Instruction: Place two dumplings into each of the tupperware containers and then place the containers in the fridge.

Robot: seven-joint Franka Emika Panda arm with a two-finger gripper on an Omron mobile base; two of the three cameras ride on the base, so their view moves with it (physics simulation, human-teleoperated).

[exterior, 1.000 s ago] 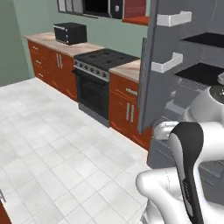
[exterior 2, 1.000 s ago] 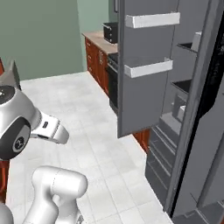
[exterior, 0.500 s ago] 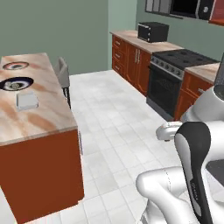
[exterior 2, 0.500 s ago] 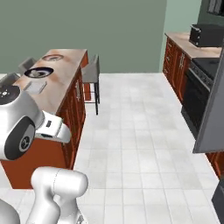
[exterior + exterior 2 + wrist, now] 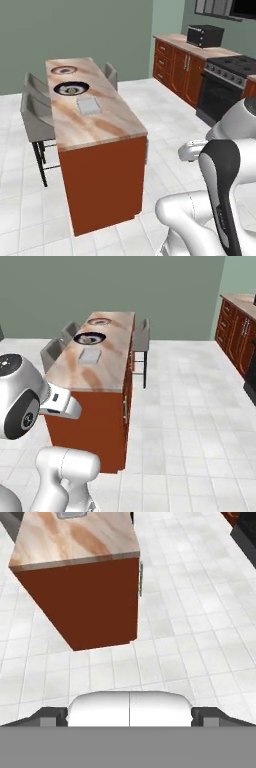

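From the left base view I read the island top left to right. At about ten o'clock from frame centre sits the round red-and-black-rimmed plate (image 5: 63,70), farthest back. Just nearer, the dark-blue plate (image 5: 71,88) with a white centre carries small beige-grey lumps, which I take for the dumplings (image 5: 72,90); I cannot count them at this range. Nearer again, just beside that plate, lies the flat pale grey tupperware container (image 5: 89,105), lidless, on the marble-look island counter (image 5: 95,131).

In the right base view the same grey tub (image 5: 90,356) sits at eleven o'clock, the dark-blue plate behind it.

The gripper (image 5: 129,714) is at six o'clock in the hand view, fingertips closed together, nothing between them, well apart from the island.

My judgement on handling: the dumplings look soft, light and lumpy, likely to squash or roll; I would pinch each across its middle, gently. The tub looks thin, stiff and light, with a flared rim; I would clamp one long wall at the rim and keep it level once loaded.
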